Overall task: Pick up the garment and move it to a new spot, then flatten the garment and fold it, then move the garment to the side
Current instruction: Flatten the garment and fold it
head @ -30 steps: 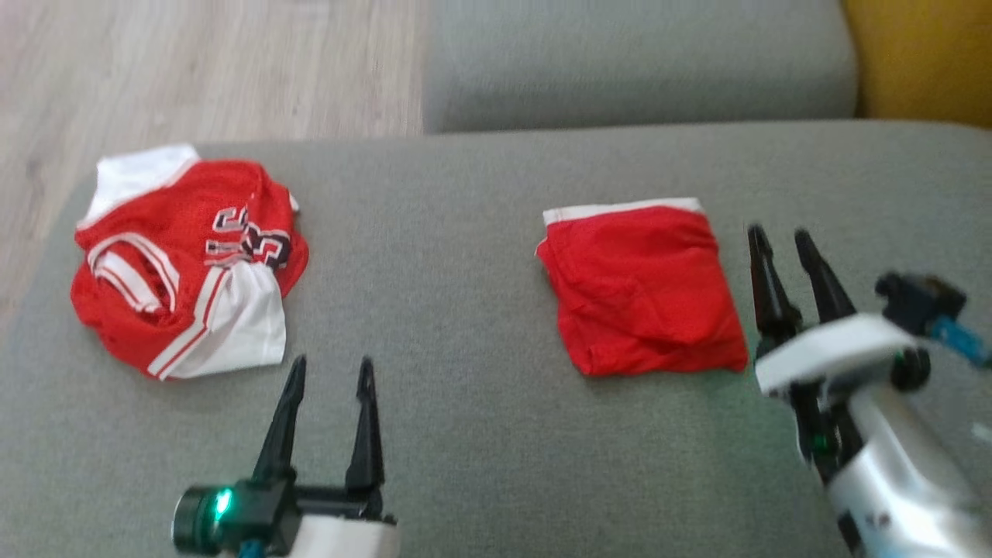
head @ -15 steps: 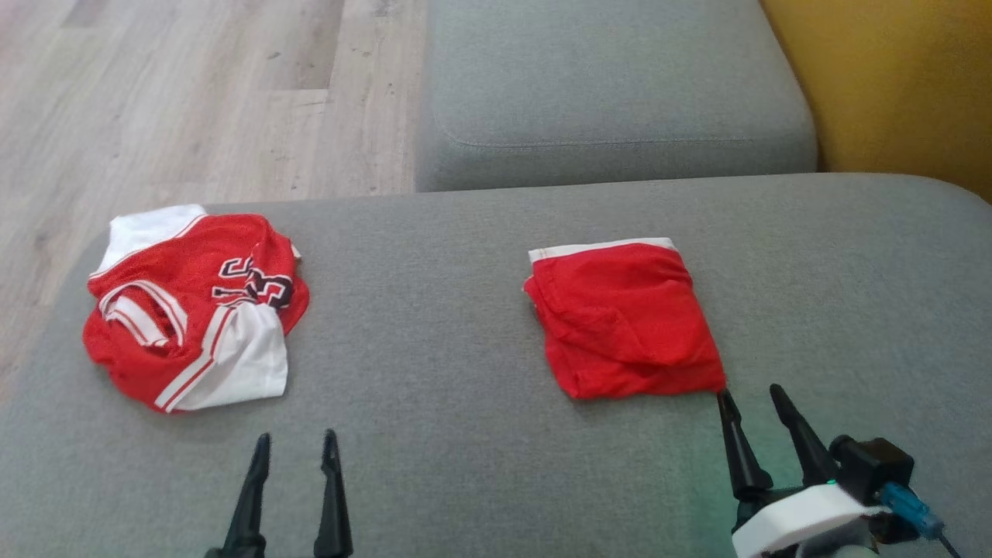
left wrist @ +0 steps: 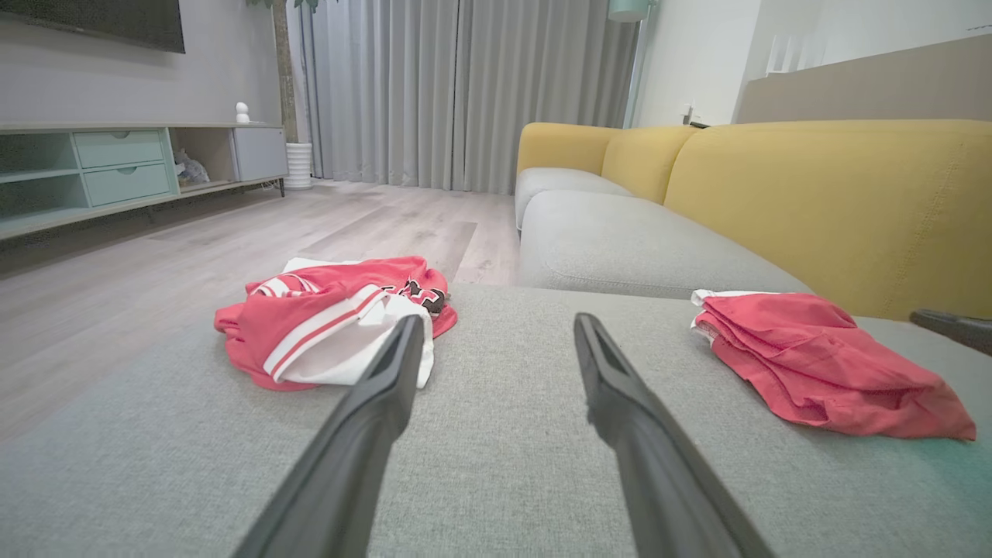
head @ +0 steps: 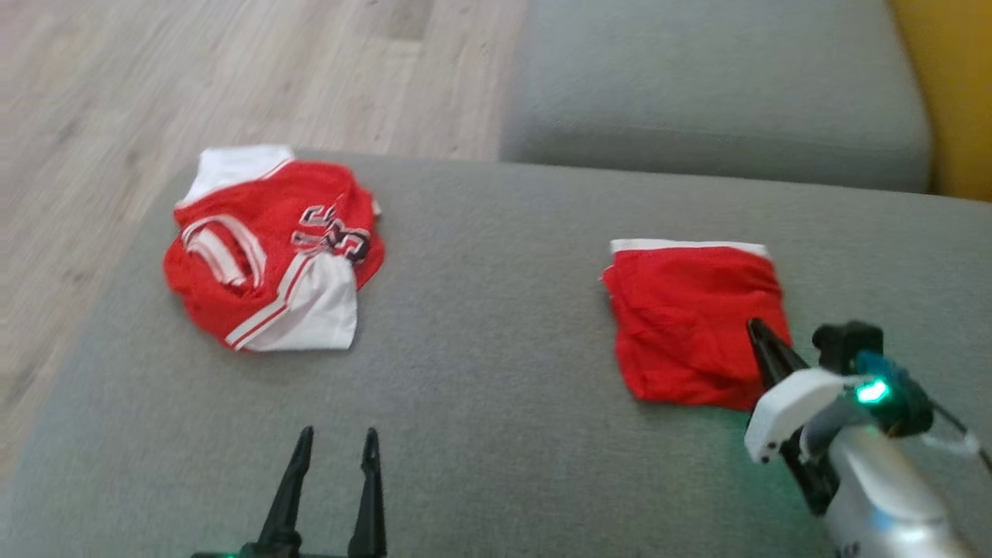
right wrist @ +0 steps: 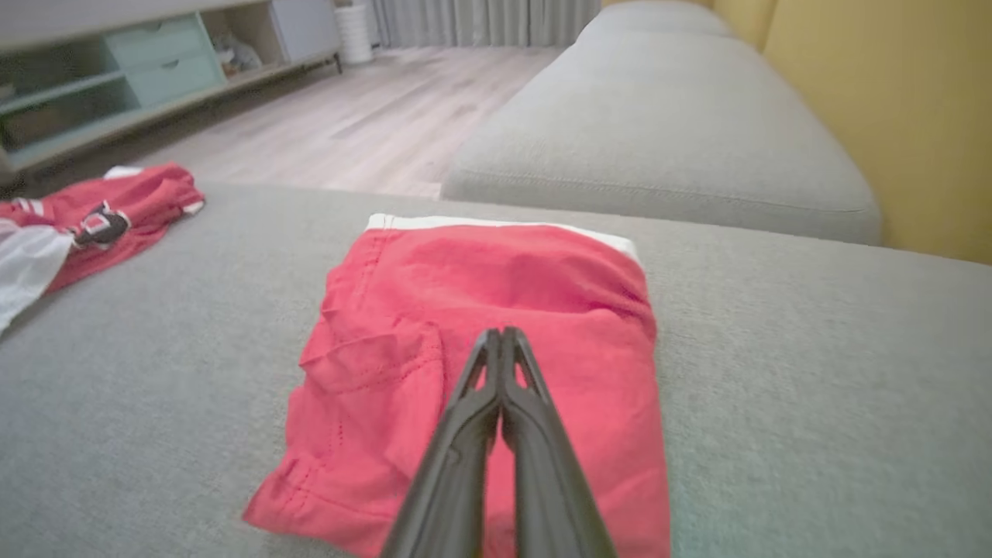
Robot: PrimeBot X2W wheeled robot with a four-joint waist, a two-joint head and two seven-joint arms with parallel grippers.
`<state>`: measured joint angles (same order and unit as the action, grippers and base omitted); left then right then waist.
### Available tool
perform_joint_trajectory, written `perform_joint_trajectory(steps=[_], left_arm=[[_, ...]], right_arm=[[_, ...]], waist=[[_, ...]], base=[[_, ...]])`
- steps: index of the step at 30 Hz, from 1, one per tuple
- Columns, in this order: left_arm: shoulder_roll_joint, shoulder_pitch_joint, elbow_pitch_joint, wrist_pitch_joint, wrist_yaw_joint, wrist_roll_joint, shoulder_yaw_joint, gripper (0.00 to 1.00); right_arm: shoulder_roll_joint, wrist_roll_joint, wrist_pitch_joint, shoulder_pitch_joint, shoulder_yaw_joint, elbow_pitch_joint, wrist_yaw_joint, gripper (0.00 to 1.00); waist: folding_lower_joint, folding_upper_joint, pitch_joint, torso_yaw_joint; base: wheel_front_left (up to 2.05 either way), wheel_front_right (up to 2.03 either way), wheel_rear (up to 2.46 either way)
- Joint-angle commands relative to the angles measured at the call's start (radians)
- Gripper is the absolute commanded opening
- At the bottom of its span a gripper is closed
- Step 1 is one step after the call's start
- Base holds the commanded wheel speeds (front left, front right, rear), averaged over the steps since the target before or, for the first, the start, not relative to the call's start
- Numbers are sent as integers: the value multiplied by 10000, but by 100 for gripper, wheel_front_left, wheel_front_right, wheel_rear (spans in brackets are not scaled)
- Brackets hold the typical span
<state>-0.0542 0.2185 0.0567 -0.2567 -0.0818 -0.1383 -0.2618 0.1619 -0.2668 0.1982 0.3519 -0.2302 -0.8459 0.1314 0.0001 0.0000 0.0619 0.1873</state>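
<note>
Folded red shorts (head: 690, 310) lie flat, right of centre on the grey sofa cushion (head: 496, 325). My right gripper (right wrist: 500, 335) has its jaws pressed together, tips over the shorts' middle, and I see no cloth between them. Left gripper (head: 339, 434) is at the bottom edge, jaws spread, empty. Crumpled red-and-white jersey (head: 271, 240) sits upper left.

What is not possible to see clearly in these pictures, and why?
1. Head view: the print on the crumpled jersey is blurred and partly folded under.
2. Right wrist view: whether the shut right gripper touches the folded red shorts; the gripper itself covers that spot.
3. Right wrist view: the left edge cuts off the jersey.
4. Head view: the bottom edge cuts off the left gripper at its base.
</note>
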Motion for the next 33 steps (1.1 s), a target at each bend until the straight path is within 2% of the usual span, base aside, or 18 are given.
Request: perform_joint_trajectory(steps=[1,2,3,8,12,17,20,21,22,23,24,29,33], left_arm=[[38,-671,-281,-51,33,31,115,100],[38,-765,-272,-51,-3,-27,39,100],[38,-765,-272,-51,-3,-27,39,100],[38,-1044,-161,-51,-56,-141,-61,100],[39,-1232,-136,-51,-96,-156,-57,100],[39,-1266,-183,-51,-126,-138,38,100],[39,-1187,-162,-51,-164,-161,153,100],[39,-1137,-162,-51,-190,-183,206,100],[39,-1084,-163,-51,-219,-202,260,100],[39,-1029,-162,-51,-245,-213,316,100],[39,-983,-176,-51,-268,-222,371,100],[39,-818,-197,-51,-367,-213,606,100],[39,-685,-117,-51,-435,-256,778,100]], right_arm=[[313,-9,-253,746,-543,-465,-7,0],[462,-94,-478,1142,-883,-1044,-7,0],[462,-94,-478,1142,-883,-1044,-7,0],[345,-799,-794,1501,-2117,-1700,-7,0],[163,-1970,-708,1252,-3313,-1217,-7,0],[371,-3275,-751,641,-5098,-86,-7,0],[562,-3784,1,362,-5324,400,-7,0],[584,-3863,249,268,-5274,515,-7,11],[588,-3885,436,178,-5127,604,-7,58],[570,-3849,542,66,-4999,715,-7,73],[556,-3779,599,-46,-4791,841,-7,100],[208,-2413,631,-1254,-1721,3081,-7,100],[-277,-1015,633,-2475,-164,4728,-7,100]], waist=[[-1,0,-435,431],[-1,0,-669,514],[-1,0,-669,514],[-1,0,-1049,480],[-1,0,-1097,274],[-1,0,-977,-160],[-1,0,-755,-438],[-1,0,-659,-543],[-1,0,-564,-645],[-1,0,-466,-755],[-1,0,-402,-861],[-1,0,-131,-1314],[-1,0,4,-1594]], base=[[0,0,0],[0,0,0],[0,0,0],[0,0,0],[0,0,0],[0,0,0],[0,0,0],[0,0,0],[0,0,0],[0,0,0],[0,0,0],[0,0,0],[0,0,0]])
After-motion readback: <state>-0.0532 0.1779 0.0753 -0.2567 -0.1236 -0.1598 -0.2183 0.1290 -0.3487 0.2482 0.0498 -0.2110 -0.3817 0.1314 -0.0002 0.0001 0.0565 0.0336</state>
